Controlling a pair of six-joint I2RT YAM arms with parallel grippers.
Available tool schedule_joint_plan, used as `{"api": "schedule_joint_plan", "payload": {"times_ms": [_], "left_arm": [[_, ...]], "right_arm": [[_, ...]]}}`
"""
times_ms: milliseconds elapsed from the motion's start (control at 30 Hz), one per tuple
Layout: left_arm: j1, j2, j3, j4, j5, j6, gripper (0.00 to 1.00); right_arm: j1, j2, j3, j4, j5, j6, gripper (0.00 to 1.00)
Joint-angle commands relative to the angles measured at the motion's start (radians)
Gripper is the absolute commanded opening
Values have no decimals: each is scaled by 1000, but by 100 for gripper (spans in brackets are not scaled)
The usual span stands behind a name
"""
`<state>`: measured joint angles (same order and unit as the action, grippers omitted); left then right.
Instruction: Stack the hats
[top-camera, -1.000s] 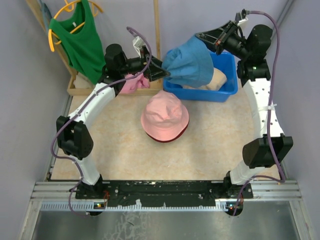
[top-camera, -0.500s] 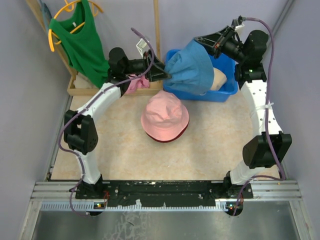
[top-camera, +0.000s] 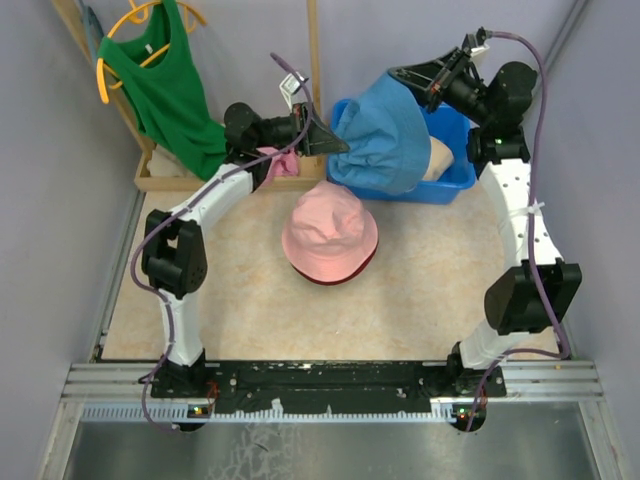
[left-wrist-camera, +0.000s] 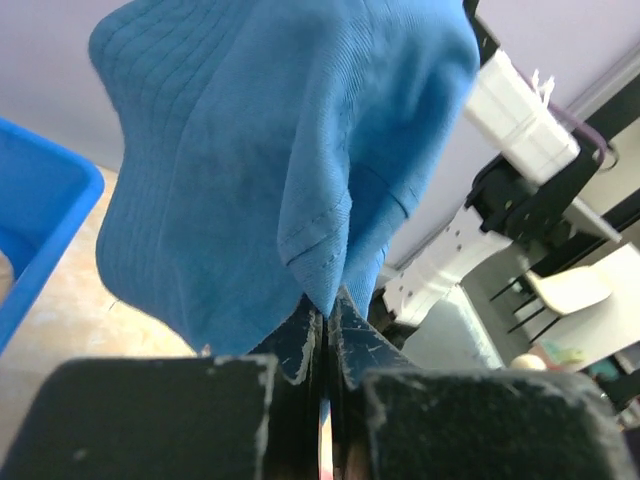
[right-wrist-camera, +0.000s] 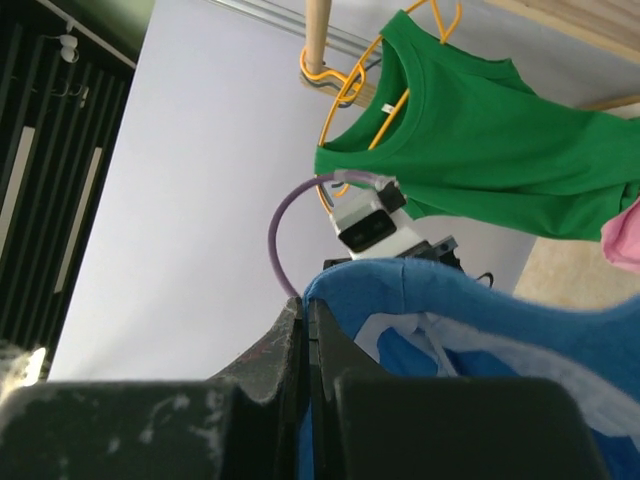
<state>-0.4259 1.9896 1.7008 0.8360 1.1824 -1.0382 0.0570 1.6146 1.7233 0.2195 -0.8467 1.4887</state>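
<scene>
Above the far part of the table (top-camera: 230, 300), at about 1 o'clock from its middle, the blue hat (top-camera: 380, 135) hung in the air between the two arms. The left gripper (top-camera: 335, 148) had its jaws closed tightly on a fold of the crown at the hat's 9 o'clock side; the left wrist view showed the cloth pinched between them. The right gripper (top-camera: 402, 74) pinched the edge at the hat's 12 o'clock side, its jaws nearly together with only fabric between. The hat covered partly the blue bin (top-camera: 455, 185), where the beige hat (top-camera: 438, 158) lay. At the middle of the table the pink hat (top-camera: 330, 232) sat on the dark red hat (top-camera: 338, 279), of which only a thin rim showed at 6 o'clock. The green shirt (top-camera: 160, 85) hung at 10 o'clock, and a bright pink cloth (top-camera: 272, 165) lay under the left arm.
</scene>
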Motion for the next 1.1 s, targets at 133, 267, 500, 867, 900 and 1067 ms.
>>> {"api": "schedule_joint_plan", "payload": {"times_ms": [133, 267, 500, 867, 900, 1067], "left_arm": [[-7, 62, 349, -47, -97, -279, 0], [-3, 104, 503, -156, -138, -334, 0], [8, 123, 543, -184, -169, -391, 0], [18, 129, 547, -176, -190, -419, 0], [18, 131, 547, -176, -192, -420, 0], [18, 138, 553, -162, -200, -439, 0]], "right_arm": [[-11, -52, -136, 53, -18, -110, 36], [-17, -106, -264, 70, -22, -148, 46], [-26, -171, -416, 119, -35, -167, 53], [-25, -260, -613, 414, -18, 31, 64], [-26, -258, -637, 467, -17, 71, 64], [-17, -238, -713, 601, -9, 163, 65]]}}
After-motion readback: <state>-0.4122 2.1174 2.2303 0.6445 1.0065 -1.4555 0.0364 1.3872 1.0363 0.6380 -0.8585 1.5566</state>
